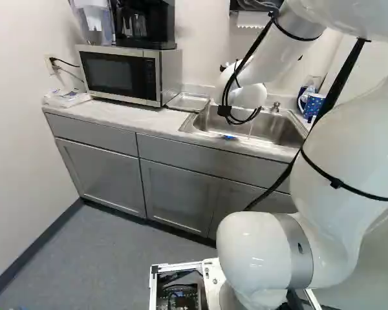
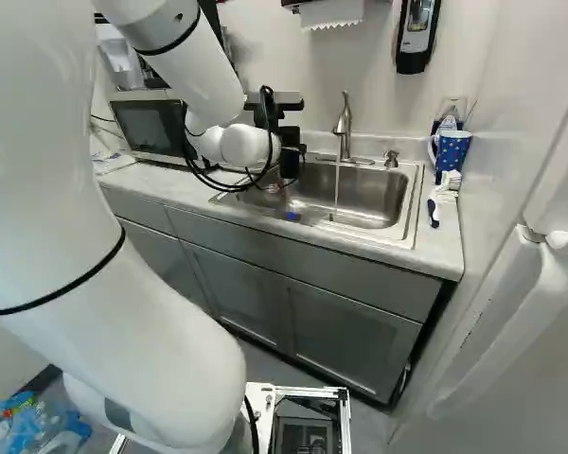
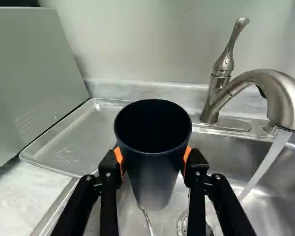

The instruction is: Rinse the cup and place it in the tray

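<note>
Seen from the right base view, my black gripper [image 2: 289, 149] hangs over the sink's left part. In the wrist view the gripper [image 3: 153, 157] is shut on a dark blue cup [image 3: 152, 172], an orange pad on each side of it; the cup's open mouth shows. A thin bright streak lies below the cup's base; I cannot tell what it is. The metal tray [image 3: 71, 140] lies on the counter beside the cup, between microwave and sink. Water [image 3: 265, 164] runs from the faucet [image 3: 280, 96] into the sink [image 3: 280, 216], apart from the cup.
The microwave [image 1: 119, 74] stands beyond the tray. At the counter's right end are a blue patterned mug [image 2: 451, 153] and a brush [image 2: 435, 210]. A small blue thing [image 2: 292, 216] is at the sink's front edge. A white handled door [image 2: 511, 274] rises at the far right.
</note>
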Controlling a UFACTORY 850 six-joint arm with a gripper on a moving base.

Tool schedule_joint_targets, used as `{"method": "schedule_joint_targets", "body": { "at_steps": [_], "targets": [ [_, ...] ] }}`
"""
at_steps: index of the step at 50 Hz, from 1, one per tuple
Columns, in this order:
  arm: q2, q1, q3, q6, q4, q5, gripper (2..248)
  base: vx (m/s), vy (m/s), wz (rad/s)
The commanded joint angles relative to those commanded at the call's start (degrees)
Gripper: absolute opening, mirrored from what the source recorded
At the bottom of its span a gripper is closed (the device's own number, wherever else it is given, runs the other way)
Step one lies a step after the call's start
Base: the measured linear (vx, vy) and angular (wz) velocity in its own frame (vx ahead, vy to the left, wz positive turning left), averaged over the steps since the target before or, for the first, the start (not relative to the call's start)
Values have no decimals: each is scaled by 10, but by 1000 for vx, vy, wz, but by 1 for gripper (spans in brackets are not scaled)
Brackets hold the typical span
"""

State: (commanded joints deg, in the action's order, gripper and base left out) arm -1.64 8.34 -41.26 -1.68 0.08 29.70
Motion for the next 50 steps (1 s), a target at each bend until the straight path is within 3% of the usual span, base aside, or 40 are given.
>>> {"method": "schedule_joint_targets", "body": {
  "at_steps": [21, 50],
  "targets": [
    [-2, -3, -7, 0, 0, 0, 126, 0, 0, 0],
    [18, -48, -64, 0, 0, 0, 126, 0, 0, 0]
  ]
}}
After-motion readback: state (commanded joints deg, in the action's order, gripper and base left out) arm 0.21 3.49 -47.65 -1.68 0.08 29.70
